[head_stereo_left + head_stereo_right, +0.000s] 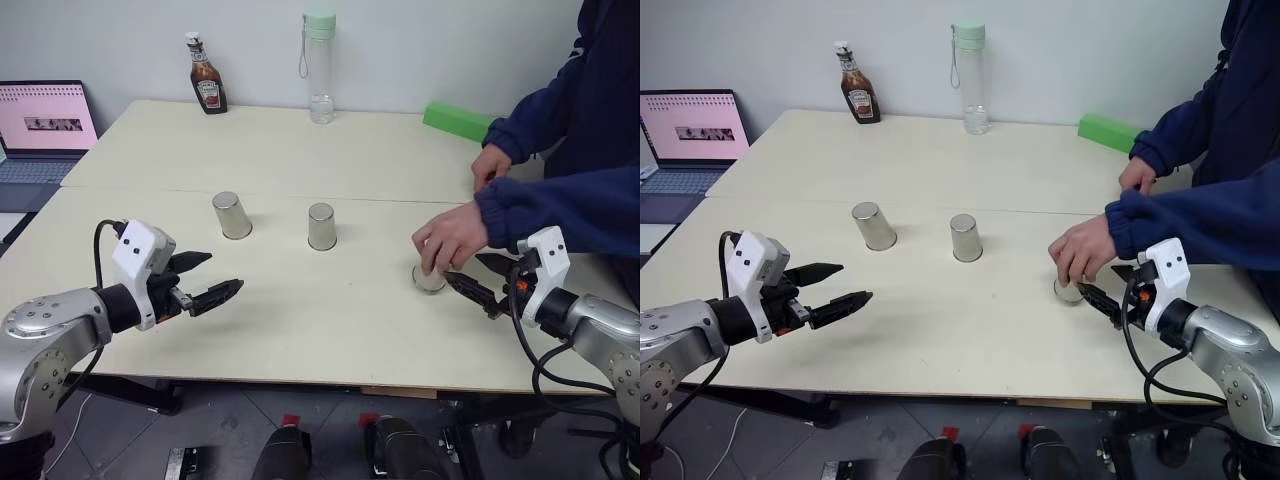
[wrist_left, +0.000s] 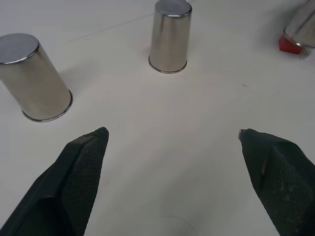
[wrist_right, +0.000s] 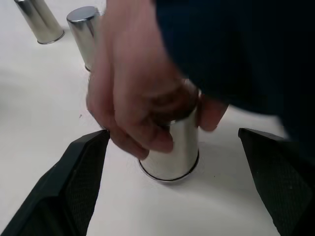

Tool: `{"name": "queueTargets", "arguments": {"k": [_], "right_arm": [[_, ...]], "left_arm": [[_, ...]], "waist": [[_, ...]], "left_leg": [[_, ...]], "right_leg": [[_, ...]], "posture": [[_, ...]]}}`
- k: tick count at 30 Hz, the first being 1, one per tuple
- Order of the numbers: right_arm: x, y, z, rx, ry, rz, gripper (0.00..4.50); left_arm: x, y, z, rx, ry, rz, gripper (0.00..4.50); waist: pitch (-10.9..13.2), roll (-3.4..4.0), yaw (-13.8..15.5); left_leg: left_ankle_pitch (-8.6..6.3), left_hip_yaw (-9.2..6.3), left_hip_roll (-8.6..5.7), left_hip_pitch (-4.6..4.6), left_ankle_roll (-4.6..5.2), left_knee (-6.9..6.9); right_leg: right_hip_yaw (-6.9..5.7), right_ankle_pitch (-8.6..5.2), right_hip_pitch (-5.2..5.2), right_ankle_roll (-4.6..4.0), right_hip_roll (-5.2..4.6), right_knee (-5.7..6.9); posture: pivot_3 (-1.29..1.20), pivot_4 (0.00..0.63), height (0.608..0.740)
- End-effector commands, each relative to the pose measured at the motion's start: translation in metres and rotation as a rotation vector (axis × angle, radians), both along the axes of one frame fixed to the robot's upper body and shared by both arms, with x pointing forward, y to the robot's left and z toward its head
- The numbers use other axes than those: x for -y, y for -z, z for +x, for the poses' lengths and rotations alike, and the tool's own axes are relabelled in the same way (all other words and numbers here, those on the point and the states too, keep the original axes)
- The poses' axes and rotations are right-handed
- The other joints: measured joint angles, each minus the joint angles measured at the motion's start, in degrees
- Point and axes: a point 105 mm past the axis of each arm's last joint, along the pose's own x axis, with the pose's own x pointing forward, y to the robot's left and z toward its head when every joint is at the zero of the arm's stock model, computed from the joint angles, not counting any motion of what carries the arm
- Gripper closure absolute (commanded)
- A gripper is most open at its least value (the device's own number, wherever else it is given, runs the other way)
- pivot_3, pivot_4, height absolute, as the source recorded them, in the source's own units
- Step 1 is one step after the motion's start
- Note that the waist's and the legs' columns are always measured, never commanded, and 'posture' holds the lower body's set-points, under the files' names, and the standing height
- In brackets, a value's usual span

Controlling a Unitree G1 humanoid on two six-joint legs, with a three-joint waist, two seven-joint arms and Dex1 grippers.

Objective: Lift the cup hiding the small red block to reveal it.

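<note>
A: Looking at the three steel cups, all stand mouth-down with their long axes upright: the left cup [image 1: 232, 215], the middle cup [image 1: 321, 226] and the right cup [image 1: 429, 278]. A person's hand [image 1: 452, 238] grips the right cup from above.

B: Where is the small red block [image 2: 290, 43]?

A: In the left wrist view a bit of red shows at the base of the right cup, which looks tipped there (too little shows to tell which way the block points).

B: And the claws?

A: The left gripper [image 1: 208, 281] hovers released, fingers wide apart, aimed toward the left and middle cups. The right gripper [image 1: 480, 278] is spread wide too, holding nothing, just beside the right cup; the hand and dark blue sleeve [image 1: 560, 210] stand in its way.

B: What else is around?

A: A ketchup bottle [image 1: 206, 74], a clear water bottle [image 1: 320, 66] and a long green block [image 1: 458, 121] stand along the table's [image 1: 300, 310] far edge, with a laptop [image 1: 42, 130] off to the left
</note>
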Motion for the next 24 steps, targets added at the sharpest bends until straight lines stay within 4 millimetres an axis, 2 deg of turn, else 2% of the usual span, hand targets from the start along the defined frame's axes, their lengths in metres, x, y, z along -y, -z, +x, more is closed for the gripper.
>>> {"name": "queueTargets", "arguments": {"k": [1,20,24], "right_arm": [[-0.0029,-0.0112,0.0021,0.055,-0.012,-0.003,0.05],[-0.0031,-0.0133,0.0055,0.062,-0.012,0.001,0.05],[-0.0042,-0.0135,0.0064,0.063,-0.015,0.001,0.05]], "left_arm": [[0.001,-0.0105,0.0008,0.046,0.012,0.03,0.0],[-0.0011,-0.0109,0.0,0.049,-0.002,0.031,0.0],[-0.0017,-0.0167,0.0051,0.084,-0.019,0.02,0.0]], "waist": [[0.0,0.0,0.0],[0.0,0.0,0.0],[0.0,0.0,0.0]], "left_leg": [[0.0,0.0,0.0,0.0,0.0,0.0],[0.0,0.0,0.0,0.01,0.0,0.0],[0.0,0.0,0.0,0.01,0.0,0.0]], "right_leg": [[0.0,0.0,0.0,0.0,0.0,0.0],[0.0,0.01,0.0,0.02,0.0,0.01],[0.0,0.01,0.0,0.02,0.0,0.01]], "posture": [[0.0,0.15,0.74],[0.0,0.15,0.74],[0.0,0.15,0.74]]}}
